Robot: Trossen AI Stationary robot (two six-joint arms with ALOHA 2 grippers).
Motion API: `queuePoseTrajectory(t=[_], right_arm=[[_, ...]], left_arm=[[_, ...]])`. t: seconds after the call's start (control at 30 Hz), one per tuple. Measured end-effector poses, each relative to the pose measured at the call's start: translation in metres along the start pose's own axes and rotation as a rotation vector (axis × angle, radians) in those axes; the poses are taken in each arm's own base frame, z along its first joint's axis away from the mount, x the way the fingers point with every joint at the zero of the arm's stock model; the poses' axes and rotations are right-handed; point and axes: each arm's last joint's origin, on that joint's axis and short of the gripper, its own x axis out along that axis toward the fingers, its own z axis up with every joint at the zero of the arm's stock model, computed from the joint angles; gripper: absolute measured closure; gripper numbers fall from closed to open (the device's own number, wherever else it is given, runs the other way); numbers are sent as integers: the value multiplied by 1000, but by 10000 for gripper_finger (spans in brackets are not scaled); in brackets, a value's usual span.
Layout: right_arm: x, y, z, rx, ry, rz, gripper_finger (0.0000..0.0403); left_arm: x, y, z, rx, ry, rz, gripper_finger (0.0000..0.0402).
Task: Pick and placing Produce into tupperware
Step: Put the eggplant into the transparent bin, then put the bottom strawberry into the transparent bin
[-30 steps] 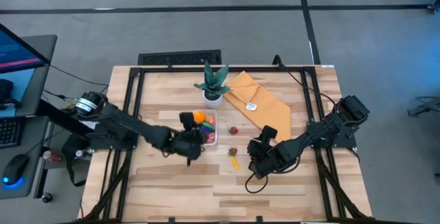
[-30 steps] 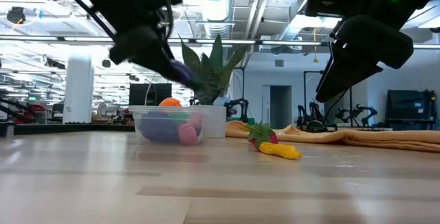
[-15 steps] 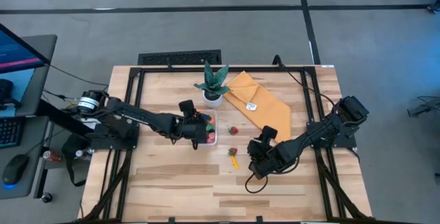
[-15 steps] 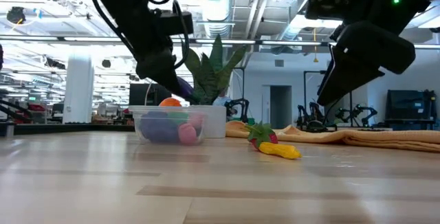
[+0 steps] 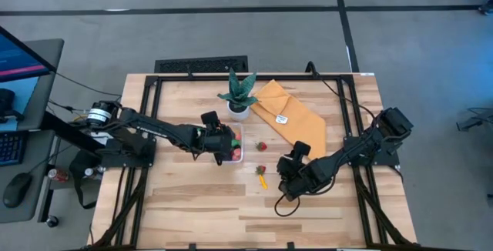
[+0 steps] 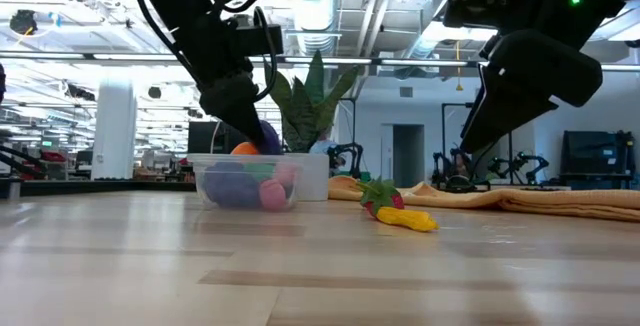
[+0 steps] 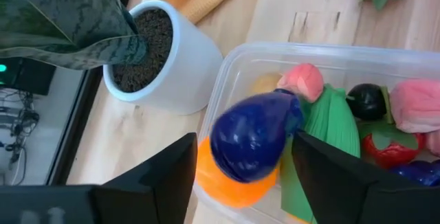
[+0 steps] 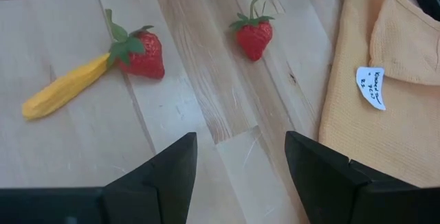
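The only writing in view is on a small white paper tag [image 8: 371, 87] lying on the mustard-yellow woven cloth [image 8: 399, 114]. It carries a few lines of dark handwriting, too small and faint to make out; the first line may begin with a capital K. From the high view the same tag [image 5: 282, 118] shows only as a white speck.

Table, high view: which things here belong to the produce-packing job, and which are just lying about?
Job:
- tupperware, part filled with produce
- purple eggplant, between the left gripper's open fingers above the tupperware
- two strawberries and a yellow piece loose on the table, left of the right gripper

Lying about:
- potted plant
- mustard-yellow cloth
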Motion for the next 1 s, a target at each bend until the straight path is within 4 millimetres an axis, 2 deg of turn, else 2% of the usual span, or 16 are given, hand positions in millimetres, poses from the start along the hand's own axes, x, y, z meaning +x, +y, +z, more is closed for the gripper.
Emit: queuePoseTrajectory(t=[0.47,0.67,1.0], right_arm=[[0,0,0,0,0,0,189],[0,0,0,2,-2,2,189],[0,1,1,7,-7,6,189]], left_arm=[[-6,-6,0,47,-26,57,173],[-24,-1,-1,49,-48,71,174],[-67,15,-15,-43,-50,70,174]])
